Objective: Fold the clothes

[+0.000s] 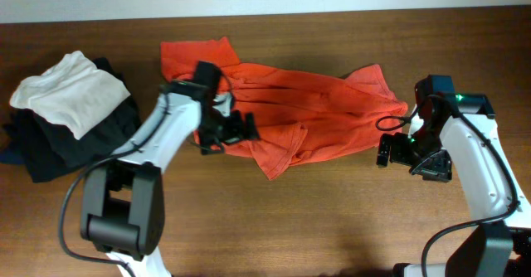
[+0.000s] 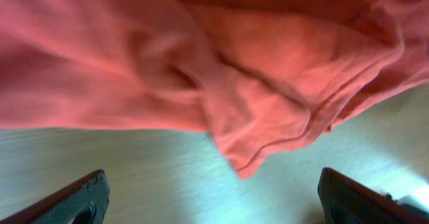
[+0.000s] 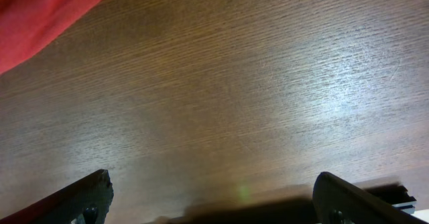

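Red-orange T-shirt [image 1: 307,111] lay crumpled across the middle of the table [image 1: 332,227]. Left end effector [image 1: 235,133] sat at the shirt's near edge, fingers [image 2: 74,200] spread wide and gripping nothing, with a cloth fold just ahead. Right end effector [image 1: 388,151] was also wide and empty, just off the shirt's right end. White garment [image 1: 70,90] lay on a black stack [image 1: 66,148], far left.

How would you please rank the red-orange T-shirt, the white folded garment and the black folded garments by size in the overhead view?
1. red-orange T-shirt, largest.
2. black folded garments, partly hidden under the white one.
3. white folded garment, smallest.
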### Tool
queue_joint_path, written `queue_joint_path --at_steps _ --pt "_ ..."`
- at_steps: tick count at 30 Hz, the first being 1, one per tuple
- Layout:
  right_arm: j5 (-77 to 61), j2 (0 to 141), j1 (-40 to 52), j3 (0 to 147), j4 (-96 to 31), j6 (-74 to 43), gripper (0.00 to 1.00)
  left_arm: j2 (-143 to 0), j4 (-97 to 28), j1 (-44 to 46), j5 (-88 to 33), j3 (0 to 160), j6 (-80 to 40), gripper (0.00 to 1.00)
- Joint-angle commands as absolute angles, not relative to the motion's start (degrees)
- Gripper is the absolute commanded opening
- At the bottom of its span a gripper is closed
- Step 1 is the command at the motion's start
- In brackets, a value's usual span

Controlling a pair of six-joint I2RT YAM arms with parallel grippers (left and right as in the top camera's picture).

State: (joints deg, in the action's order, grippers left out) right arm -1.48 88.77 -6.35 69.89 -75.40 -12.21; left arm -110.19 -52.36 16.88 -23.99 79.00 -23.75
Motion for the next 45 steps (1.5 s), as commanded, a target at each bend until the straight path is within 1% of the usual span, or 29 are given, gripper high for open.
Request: queue_joint_path --at_steps 1,3,5,6,9,12,15,18,20,21,23,24,27,30,32,34,35,38,40,42,45 --pt "-0.6 88.4 -6.8 70.5 -75.5 -12.3 0.99 -112.8 -48.7 20.4 -21.6 77.3 -30.7 0.99" --pt "-0.6 88.4 -6.8 70.5 -75.7 -12.3 0.98 -114.5 -46.3 21.9 -21.1 77.3 -30.8 0.97" --pt "-0.6 88.4 -6.8 70.5 -75.7 -12.3 0.99 -115.6 -44.2 22.5 -20.0 77.3 -30.8 0.89" --pt "-0.6 88.4 -6.8 70.5 -75.7 -12.3 0.99 -116.1 -43.4 22.5 -19.6 77.3 -30.8 0.83" --pt "-0.6 88.4 -6.8 70.5 -75.7 -12.3 0.99 -116.5 -41.5 22.5 -19.5 77.3 -30.8 0.75" --pt "-0.6 88.4 -6.8 70.5 -75.6 -12.3 0.99 -116.5 -40.7 22.5 -19.5 77.3 -30.9 0.63" --pt "-0.6 88.4 -6.8 70.5 -75.6 -12.3 0.99 -116.5 -40.7 22.5 -19.5 77.3 -30.9 0.61" --pt "-0.6 88.4 -6.8 70.5 -75.6 -12.3 0.99 -116.5 -40.3 22.5 -19.7 77.3 -30.9 0.55" --pt "-0.6 88.4 -6.8 70.5 -75.6 -12.3 0.99 -116.5 -39.8 22.5 -19.7 77.3 -30.9 0.47" --pt "-0.6 88.4 -6.8 70.5 -75.6 -12.3 0.99 -116.5 -39.6 22.5 -19.7 77.3 -30.9 0.45" --pt "-0.6 88.4 -6.8 70.5 -75.6 -12.3 0.99 -116.5 -39.4 22.5 -19.7 77.3 -30.9 0.36" --pt "-0.6 88.4 -6.8 70.5 -75.6 -12.3 0.99 -116.5 -39.4 22.4 -19.7 77.3 -30.9 0.29" --pt "-0.6 88.4 -6.8 70.5 -75.4 -12.3 0.99 -116.5 -39.4 22.3 -19.7 77.3 -30.8 0.01" --pt "-0.6 88.4 -6.8 70.5 -75.4 -12.3 0.99 -116.2 -39.7 22.0 -19.7 77.4 -29.9 0.01" --pt "-0.6 88.4 -6.9 70.5 -75.0 -12.4 0.99 -115.4 -42.2 21.2 -19.7 78.2 -28.3 0.01" --pt "-0.6 88.5 -7.3 70.5 -73.8 -12.5 0.99 -112.9 -47.6 19.4 -19.6 79.4 -24.3 0.00" --pt "-0.6 88.5 -8.0 70.4 -72.8 -12.5 0.99 -110.1 -52.2 17.3 -18.5 79.8 -22.6 0.01" --pt "-1.0 88.6 -10.2 70.4 -70.3 -13.0 0.99 -103.9 -63.4 11.8 -14.0 79.8 -21.9 0.00" --pt "-1.5 88.6 -11.8 70.4 -68.3 -13.0 0.99 -100.2 -70.5 8.0 -10.7 79.8 -19.0 0.00" --pt "-1.7 88.6 -12.7 70.4 -65.9 -12.9 0.99 -97.7 -76.2 5.0 -6.3 79.8 -18.3 0.01" --pt "-4.4 89.3 -12.7 70.4 -65.1 -12.9 0.99 -96.9 -80.4 3.0 -2.8 79.7 -16.7 0.01"
